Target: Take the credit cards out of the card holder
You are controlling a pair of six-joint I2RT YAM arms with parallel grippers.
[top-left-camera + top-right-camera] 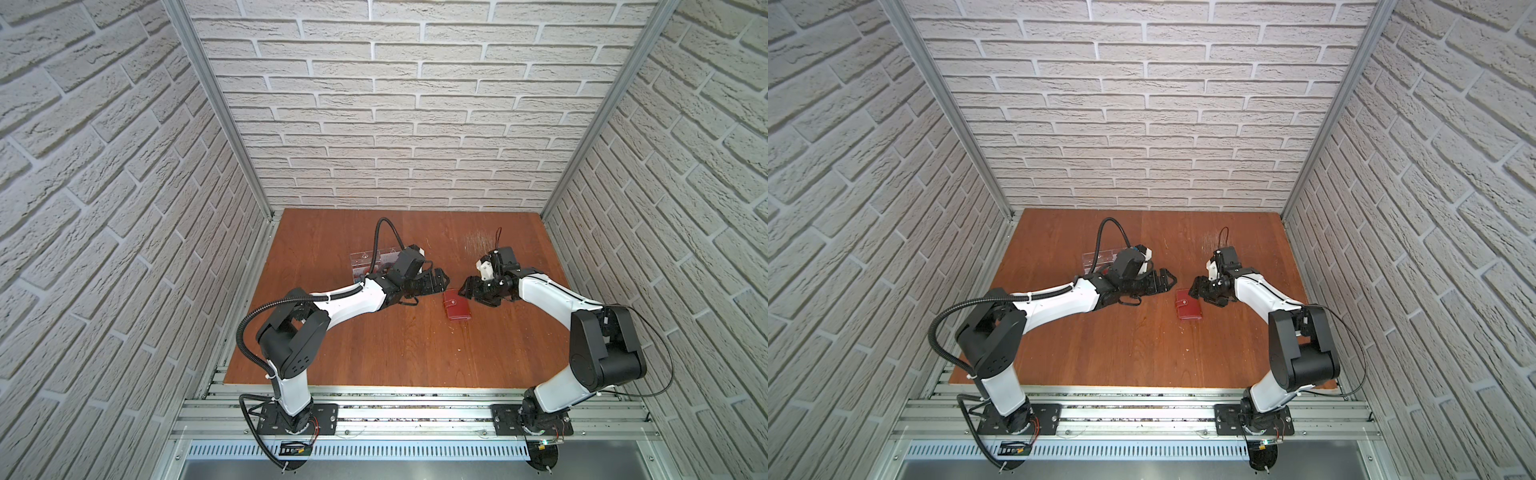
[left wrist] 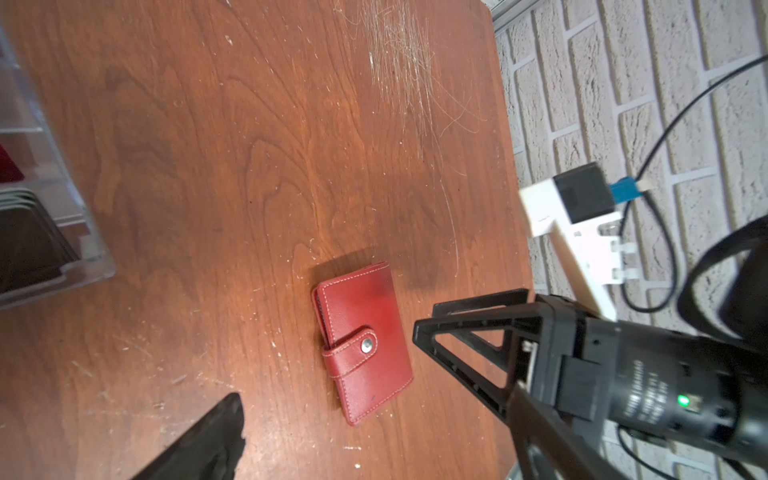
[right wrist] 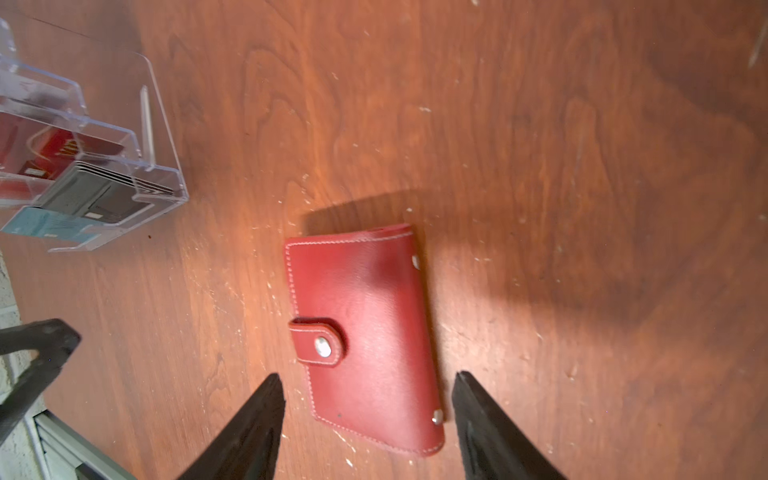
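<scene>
The card holder [image 1: 457, 305] [image 1: 1189, 305] is a red booklet wallet lying flat and closed on the wooden table, its strap tab [image 3: 318, 343] snapped over the edge. The credit cards are hidden. My right gripper [image 1: 467, 286] [image 3: 368, 380] hangs low over the holder's far-right end. It is open, with one fingertip on each side of the holder [image 3: 365, 299] and a gap at both. My left gripper [image 1: 441, 279] is wide open with nothing in it, just left of and beyond the holder [image 2: 363, 340]. Both of its fingers [image 2: 224, 419] show in the left wrist view.
A clear acrylic tray [image 1: 365, 262] [image 3: 124, 137] stands at the back left, partly behind the left arm, holding dark grey cards [image 3: 95, 195], red cards and a teal card. Brick-patterned walls close in the table on three sides. A scratched patch [image 2: 399, 54] marks the far right.
</scene>
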